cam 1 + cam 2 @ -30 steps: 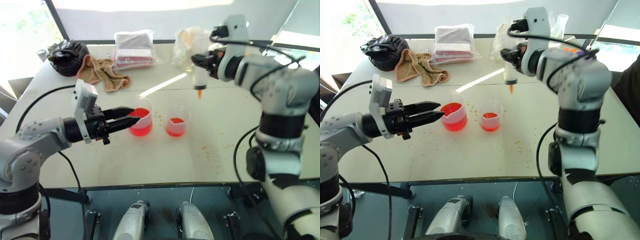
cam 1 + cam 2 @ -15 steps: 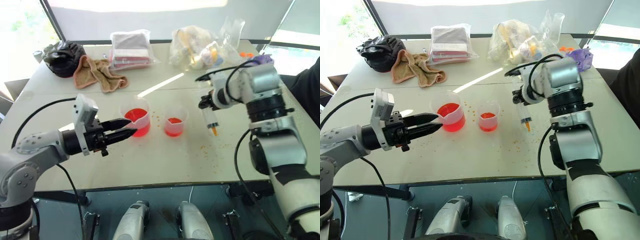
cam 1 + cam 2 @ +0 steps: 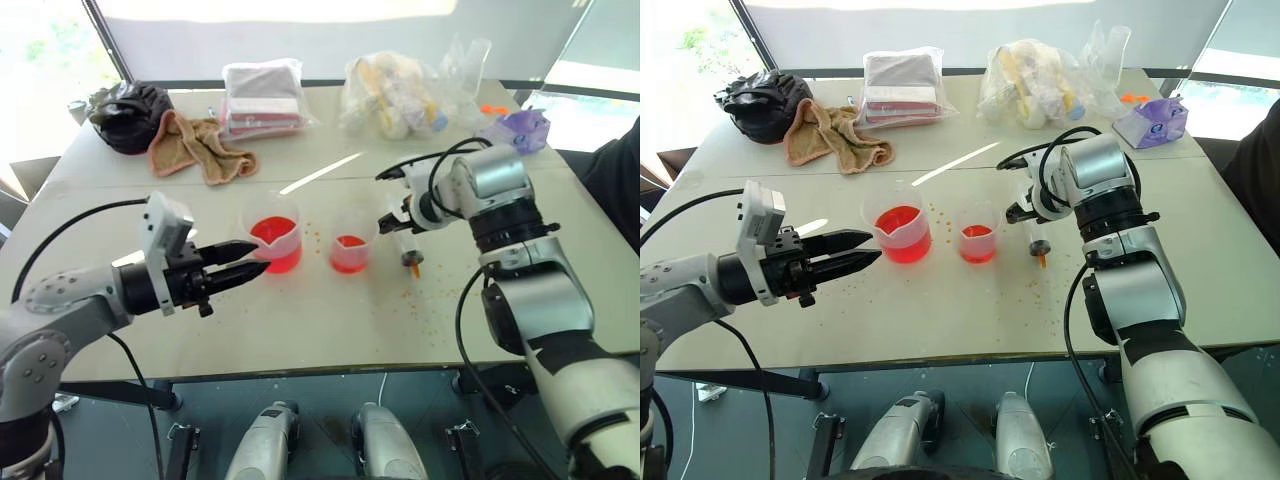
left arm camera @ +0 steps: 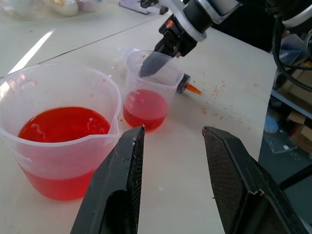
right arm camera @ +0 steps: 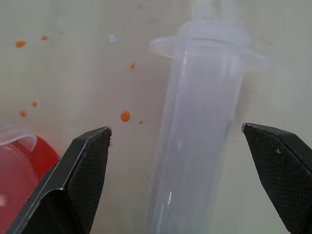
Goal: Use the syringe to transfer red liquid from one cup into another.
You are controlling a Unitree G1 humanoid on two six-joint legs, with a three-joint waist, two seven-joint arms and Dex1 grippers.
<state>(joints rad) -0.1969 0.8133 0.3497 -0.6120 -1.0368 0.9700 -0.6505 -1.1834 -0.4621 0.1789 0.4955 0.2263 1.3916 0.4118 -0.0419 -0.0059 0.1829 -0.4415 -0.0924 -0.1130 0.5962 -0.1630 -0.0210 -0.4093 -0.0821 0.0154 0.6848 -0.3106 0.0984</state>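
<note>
Right gripper (image 5: 175,141) fingers spread wide, straddling syringe (image 3: 1034,237) lying on tabletop (image 3: 940,310). Left gripper (image 4: 170,161) fingers parted, holding nothing, near beaker (image 3: 274,234).

From the head we look forward and down over both arms at the table (image 3: 300,320); our two eye views share nearly the same scene. Our left wrist view looks along the left gripper (image 4: 170,146), level and close, at the beaker (image 4: 53,141) and cup (image 4: 146,102) just ahead, with the right gripper (image 4: 163,53) and syringe (image 4: 187,87) behind the cup. Our right wrist view looks steeply down, very near, between the right gripper's wide fingers (image 5: 87,165) onto the syringe.
</note>
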